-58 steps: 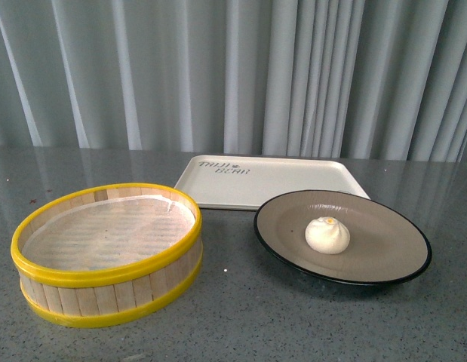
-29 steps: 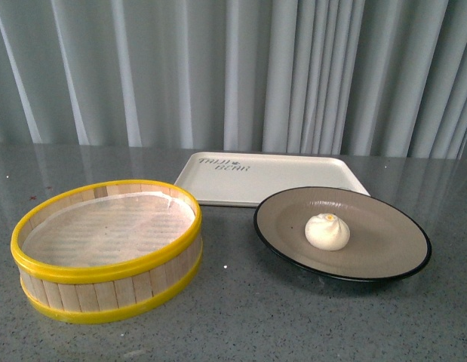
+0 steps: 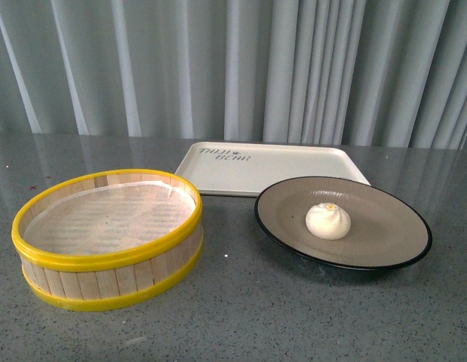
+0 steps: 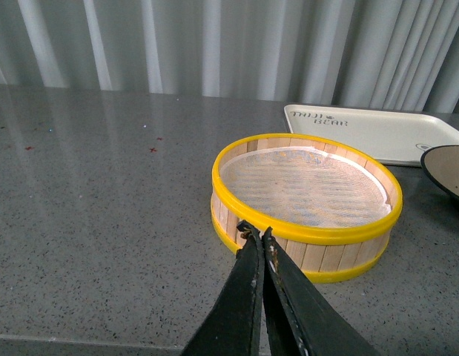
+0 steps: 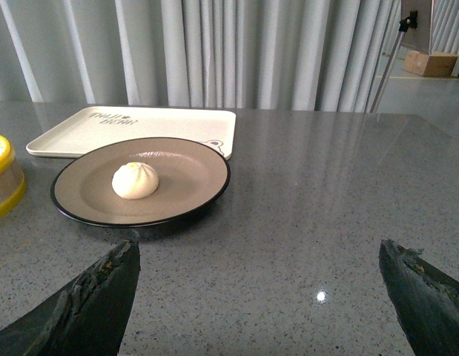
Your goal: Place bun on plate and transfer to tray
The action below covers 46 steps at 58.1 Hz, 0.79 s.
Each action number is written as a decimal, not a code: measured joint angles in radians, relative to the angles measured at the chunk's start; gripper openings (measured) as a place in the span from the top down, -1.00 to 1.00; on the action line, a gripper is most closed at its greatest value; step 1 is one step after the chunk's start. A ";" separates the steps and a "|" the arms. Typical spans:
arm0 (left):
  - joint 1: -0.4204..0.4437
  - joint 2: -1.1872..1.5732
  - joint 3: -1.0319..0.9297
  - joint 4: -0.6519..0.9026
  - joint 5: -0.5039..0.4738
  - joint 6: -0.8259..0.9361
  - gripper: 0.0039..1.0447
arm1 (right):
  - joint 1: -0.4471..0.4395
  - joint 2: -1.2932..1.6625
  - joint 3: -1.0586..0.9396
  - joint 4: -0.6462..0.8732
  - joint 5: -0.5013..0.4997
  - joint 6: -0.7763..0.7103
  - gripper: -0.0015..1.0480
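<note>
Left gripper [image 4: 256,236] clenched, nothing held; I see steamer basket [image 4: 303,222] just beyond tips. Right gripper [image 5: 259,256] released, jaws wide, facing plate [image 3: 384,226]. 1 bun [image 3: 328,221] on plate, near centre. Plate on table [image 3: 293,317], just before tray [image 3: 293,166].

I see my left fingers [image 4: 248,282] pressed together, their tips close to the near wall of the yellow-rimmed steamer basket [image 4: 303,231] at 12 o'clock. Beyond it at 1 o'clock lies the cream tray [image 4: 377,133], lettered at one corner. The plate [image 4: 444,172] edges in at 2 o'clock on the grey speckled surface [image 4: 103,193].
</note>
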 joint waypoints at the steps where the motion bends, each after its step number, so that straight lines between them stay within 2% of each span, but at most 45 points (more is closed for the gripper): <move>1: 0.000 -0.007 0.000 -0.007 0.000 0.000 0.93 | 0.000 0.000 0.000 0.000 0.000 0.000 -0.84; 22: 0.000 -0.113 0.000 -0.113 0.000 0.000 0.93 | 0.000 0.000 0.000 0.000 0.000 0.000 -0.84; 28: 0.000 -0.245 0.000 -0.275 0.000 0.000 0.93 | 0.000 0.000 0.000 0.000 0.000 0.000 -0.84; 46: 0.000 -0.277 0.000 -0.284 0.000 -0.001 0.90 | 0.000 0.000 0.000 0.000 0.000 0.000 -0.84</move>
